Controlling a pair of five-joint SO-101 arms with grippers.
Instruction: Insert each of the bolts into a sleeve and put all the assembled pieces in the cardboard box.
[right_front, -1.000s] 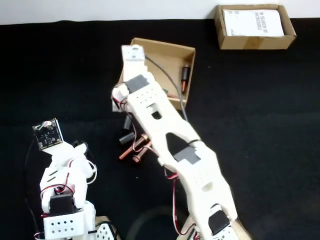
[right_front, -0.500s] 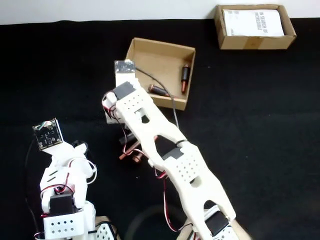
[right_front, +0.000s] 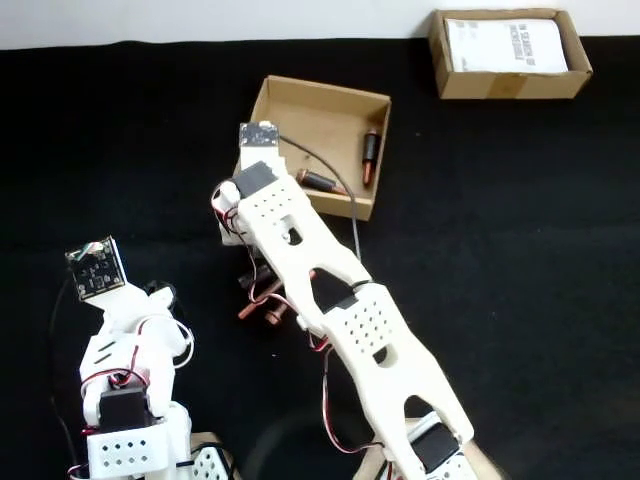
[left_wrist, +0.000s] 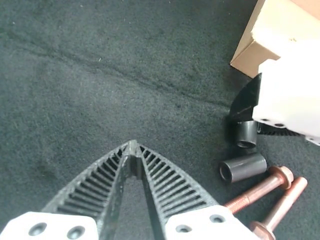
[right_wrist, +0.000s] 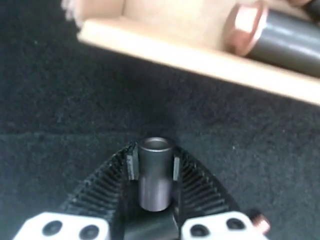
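The cardboard box (right_front: 331, 92) holds two assembled pieces (right_front: 370, 156) (right_front: 319, 181). Just in front of its near wall (right_wrist: 200, 61) a dark sleeve (right_wrist: 154, 175) stands upright on the black mat, and my right gripper (right_wrist: 153, 159) is shut on it, fingers pressed to both sides. An assembled piece (right_wrist: 280, 36) lies beyond that wall. A second sleeve (left_wrist: 243, 168) lies on its side beside two copper bolts (left_wrist: 255, 189) (left_wrist: 280, 205), which also show under the right arm (right_front: 262, 300). My left gripper (left_wrist: 132, 148) is shut and empty over bare mat, short of these parts.
A second cardboard box (right_front: 510, 82) with white paper inside stands at the back right. The right arm (right_front: 340, 300) stretches diagonally over the loose parts. The left arm (right_front: 125, 390) is folded at the near left.
The right arm drew back from over the cardboard box, leaving an assembled piece inside, and came down around the upright sleeve before the box's near wall. The left arm stayed still.
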